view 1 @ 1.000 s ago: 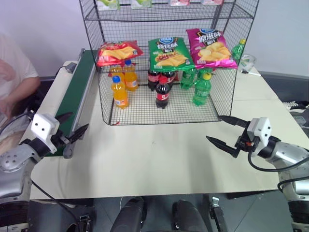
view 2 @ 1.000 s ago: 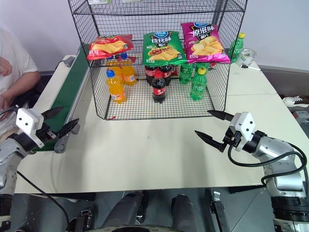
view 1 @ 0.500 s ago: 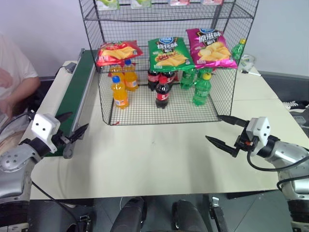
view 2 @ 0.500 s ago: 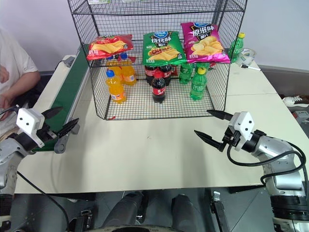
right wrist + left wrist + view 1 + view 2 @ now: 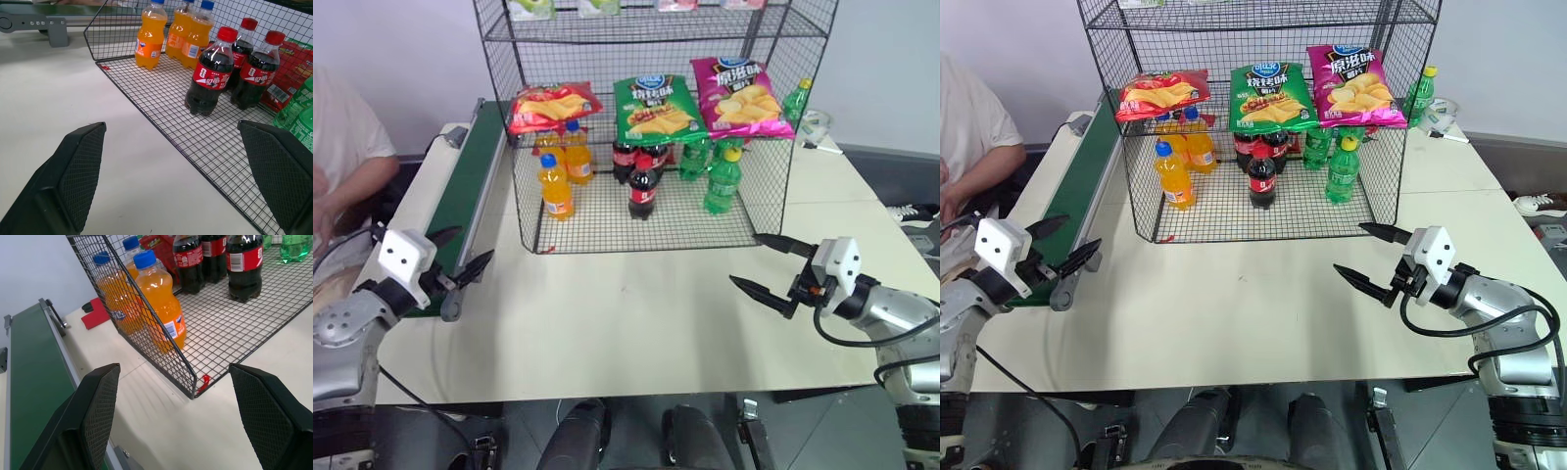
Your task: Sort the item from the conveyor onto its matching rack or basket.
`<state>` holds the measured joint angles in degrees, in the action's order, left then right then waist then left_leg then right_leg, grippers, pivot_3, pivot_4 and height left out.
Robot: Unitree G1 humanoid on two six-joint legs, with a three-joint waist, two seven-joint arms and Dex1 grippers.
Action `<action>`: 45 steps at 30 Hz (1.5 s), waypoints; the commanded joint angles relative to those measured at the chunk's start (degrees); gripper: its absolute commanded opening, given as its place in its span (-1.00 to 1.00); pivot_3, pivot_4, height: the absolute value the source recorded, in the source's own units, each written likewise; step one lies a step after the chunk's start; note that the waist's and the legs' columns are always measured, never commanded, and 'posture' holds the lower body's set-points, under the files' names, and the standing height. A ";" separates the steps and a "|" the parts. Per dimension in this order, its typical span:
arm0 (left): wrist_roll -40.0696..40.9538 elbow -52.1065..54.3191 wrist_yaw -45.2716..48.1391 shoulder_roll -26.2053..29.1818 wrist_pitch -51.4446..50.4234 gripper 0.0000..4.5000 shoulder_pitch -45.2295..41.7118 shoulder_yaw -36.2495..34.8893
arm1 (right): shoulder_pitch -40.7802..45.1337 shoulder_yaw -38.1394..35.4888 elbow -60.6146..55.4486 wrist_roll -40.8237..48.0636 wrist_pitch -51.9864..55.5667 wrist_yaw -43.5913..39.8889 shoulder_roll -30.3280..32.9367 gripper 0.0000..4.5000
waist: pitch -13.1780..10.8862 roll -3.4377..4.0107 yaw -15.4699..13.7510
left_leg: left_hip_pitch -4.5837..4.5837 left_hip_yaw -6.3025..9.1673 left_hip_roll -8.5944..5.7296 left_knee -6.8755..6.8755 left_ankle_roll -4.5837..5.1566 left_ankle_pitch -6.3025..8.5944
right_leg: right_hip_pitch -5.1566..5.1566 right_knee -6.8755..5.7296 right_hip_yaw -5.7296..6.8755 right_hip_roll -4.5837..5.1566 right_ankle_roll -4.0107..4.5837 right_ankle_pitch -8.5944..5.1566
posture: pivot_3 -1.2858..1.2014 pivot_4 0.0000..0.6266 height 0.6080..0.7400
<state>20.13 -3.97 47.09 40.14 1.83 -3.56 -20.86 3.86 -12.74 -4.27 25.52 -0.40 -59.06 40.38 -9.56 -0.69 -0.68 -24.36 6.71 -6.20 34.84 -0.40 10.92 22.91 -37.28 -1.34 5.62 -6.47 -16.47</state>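
A: How do the grippers stand?
B: The left gripper (image 5: 460, 252) hangs with its fingers spread apart and nothing between them, over the near end of the conveyor (image 5: 465, 191). The right gripper (image 5: 771, 266) is also spread wide and empty, above the bare table (image 5: 636, 313) just in front of the rack (image 5: 656, 127).

A: And the red chip bag?
B: The red chip bag (image 5: 553, 106) lies on the rack's middle tier, at its left end, above the orange soda bottles (image 5: 558, 176). It is flat and crinkly, bright red, with yellow chips pictured across its face. It tilts a little, its front edge lower.

A: What sits beside it?
B: The green chip bag (image 5: 654, 108) is next on the same tier, then the pink chip bag (image 5: 740, 96). Cola bottles (image 5: 641, 174) and green bottles (image 5: 715, 171) stand on the tier beneath.
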 commanded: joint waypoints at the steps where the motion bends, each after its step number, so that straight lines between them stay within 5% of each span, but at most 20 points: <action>1: 0.01 1.50 -0.36 0.03 0.89 0.64 -0.62 -0.05 | 0.94 -0.55 -0.63 0.25 -1.17 -0.04 -0.23 1.00 | 0.00 0.00 0.00 | 0.00 0.00 0.00 0.00 0.00 0.00 | 0.00 0.01 0.00 0.00 0.00 0.00 | 0.03 -0.52 1.00; 45: 0.57 2.27 -1.06 -0.15 -0.91 0.64 -0.76 0.15 | 3.19 0.70 0.51 -0.18 -1.01 -0.27 -0.67 1.00 | -0.01 0.01 0.01 | 0.00 0.00 0.00 -0.05 0.01 -0.01 | 0.01 0.05 0.01 -0.01 0.00 0.01 | 0.03 -0.52 1.00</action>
<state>19.70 -3.86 46.08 39.32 0.80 -4.56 -19.24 6.14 -11.59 -2.93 24.87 -0.45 -59.24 39.84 -9.58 -0.68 -0.67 -24.36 6.71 -6.20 34.79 -0.40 10.92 22.92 -37.23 -1.33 5.61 -6.47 -16.46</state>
